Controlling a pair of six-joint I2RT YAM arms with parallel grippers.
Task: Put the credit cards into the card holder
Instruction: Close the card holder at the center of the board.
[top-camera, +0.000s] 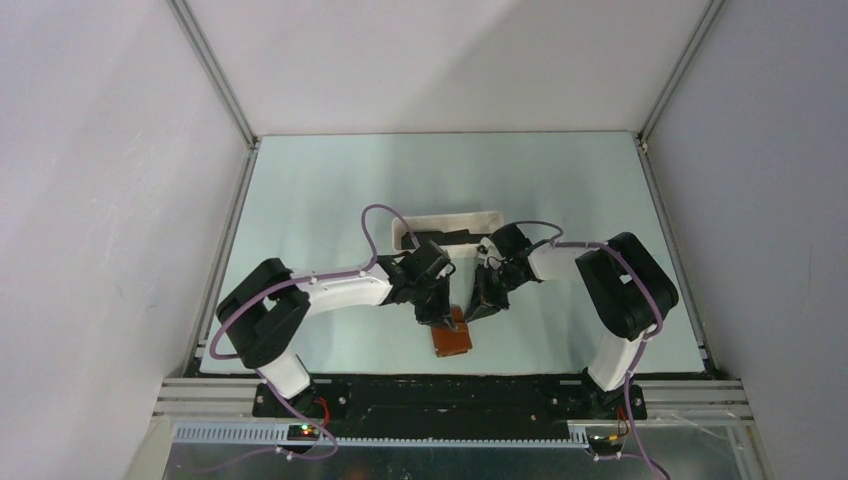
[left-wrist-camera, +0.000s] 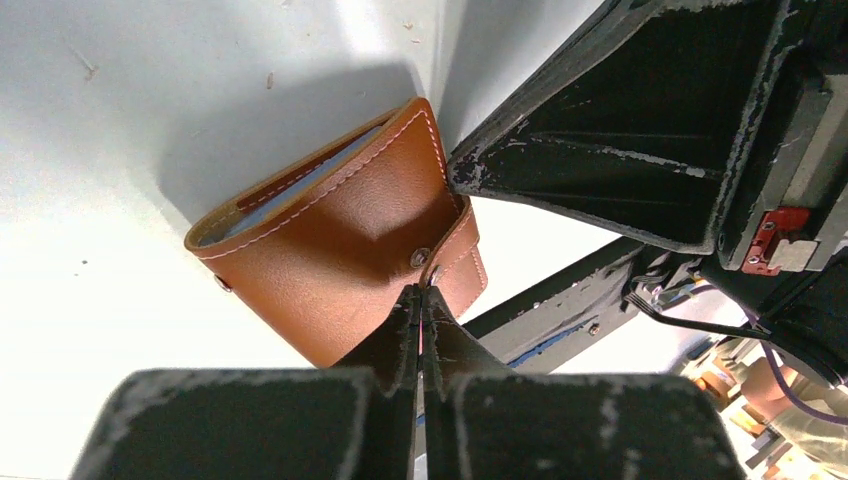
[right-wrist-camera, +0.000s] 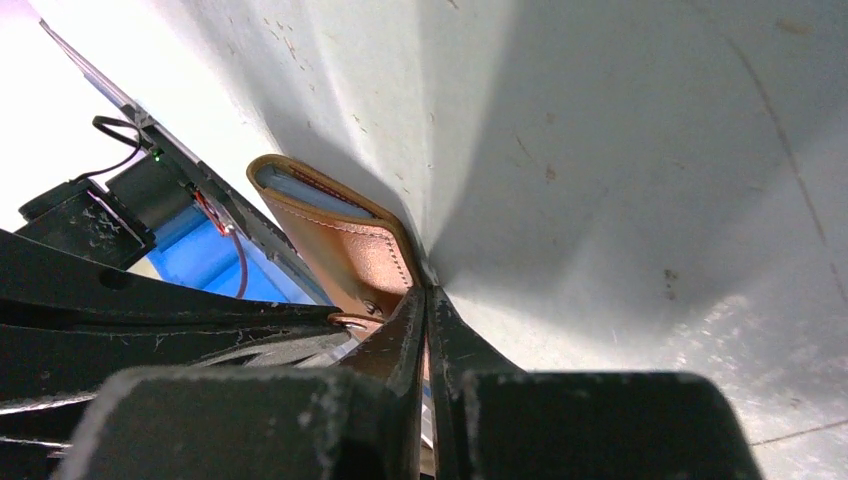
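Note:
The brown card holder (top-camera: 452, 340) lies folded on the table near the front, between both grippers. In the left wrist view my left gripper (left-wrist-camera: 423, 292) is shut on the snap tab of the card holder (left-wrist-camera: 330, 235), whose pale blue inner pocket shows at the open edge. In the right wrist view my right gripper (right-wrist-camera: 427, 292) is shut on a corner edge of the card holder (right-wrist-camera: 345, 245). From above, the left gripper (top-camera: 440, 318) and right gripper (top-camera: 478, 308) meet over it. Dark credit cards (top-camera: 440, 237) lie in the white tray, partly hidden by the arms.
The white oblong tray (top-camera: 478, 216) stands just behind the grippers at mid-table. The right gripper's black finger (left-wrist-camera: 620, 130) fills the upper right of the left wrist view. Grey walls enclose the table on three sides.

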